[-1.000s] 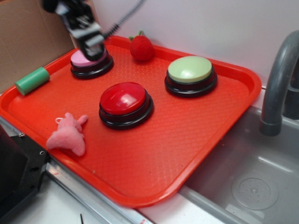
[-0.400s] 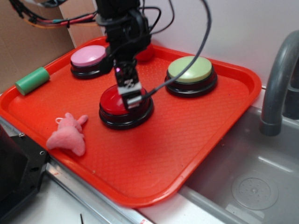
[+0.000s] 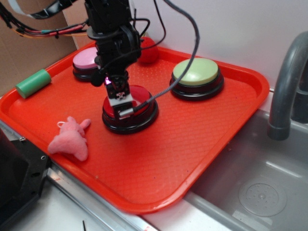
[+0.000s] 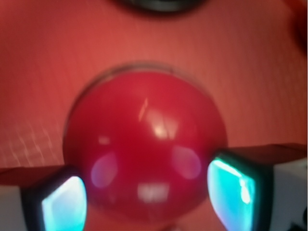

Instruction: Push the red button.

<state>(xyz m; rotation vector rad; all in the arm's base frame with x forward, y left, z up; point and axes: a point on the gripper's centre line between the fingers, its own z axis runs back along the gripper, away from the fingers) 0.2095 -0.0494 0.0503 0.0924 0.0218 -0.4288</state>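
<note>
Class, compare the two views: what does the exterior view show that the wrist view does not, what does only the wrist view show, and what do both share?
Only the exterior view shows the whole pink button, green button, strawberry, green cylinder, pink plush, faucet and sink. Only the wrist view shows the two fingertips spread apart, one at each side of the dome. Both show the red button, the tray and the gripper.

Fingers [image 3: 121,103] over button [image 3: 139,103] — on tray [image 3: 192,139]
</note>
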